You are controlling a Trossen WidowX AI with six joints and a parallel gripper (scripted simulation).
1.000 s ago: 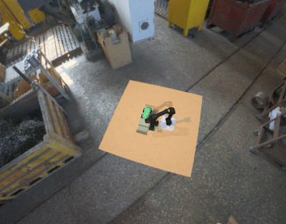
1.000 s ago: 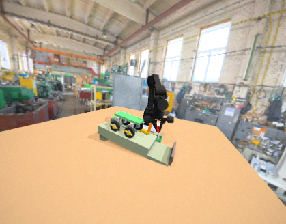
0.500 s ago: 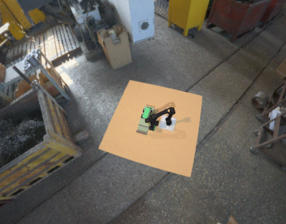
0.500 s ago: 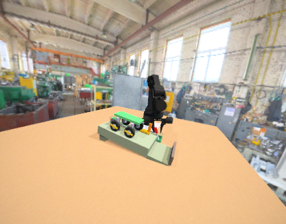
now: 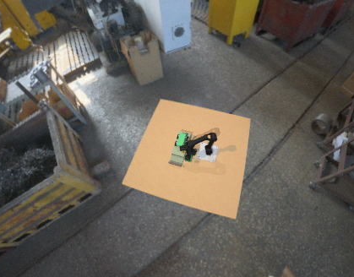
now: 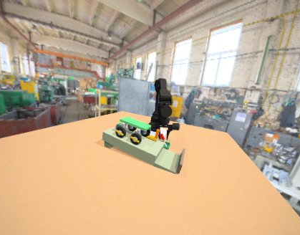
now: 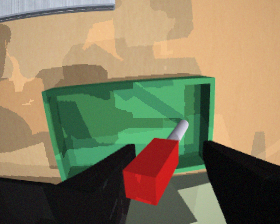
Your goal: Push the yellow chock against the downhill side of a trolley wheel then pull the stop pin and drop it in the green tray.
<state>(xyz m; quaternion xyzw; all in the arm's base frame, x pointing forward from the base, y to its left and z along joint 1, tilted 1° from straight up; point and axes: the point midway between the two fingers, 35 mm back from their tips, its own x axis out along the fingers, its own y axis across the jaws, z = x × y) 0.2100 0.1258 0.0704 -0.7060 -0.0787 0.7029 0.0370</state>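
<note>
The trolley [image 5: 182,138] [image 6: 134,123] stands on the pale green ramp [image 5: 176,157] [image 6: 137,148], green deck on top. The yellow chock [image 6: 152,138] with its orange handle sits at the far-side downhill wheel; whether they touch cannot be told. My gripper [image 7: 169,149] [image 6: 165,134] is open over the green tray [image 7: 212,110] [image 6: 167,145], fingers apart on both sides of the stop pin. The red-headed stop pin [image 7: 152,166] [image 6: 162,137] is loose and tilted between them, its grey shaft pointing into the tray. Whether the pin rests on anything is hidden.
The ramp's lower end has an upright brown end board [image 6: 181,161]. A pale edge of the ramp lies just below the tray in the wrist view. The light metal base plate [image 5: 213,157] [image 7: 51,9] lies beyond the tray's other side.
</note>
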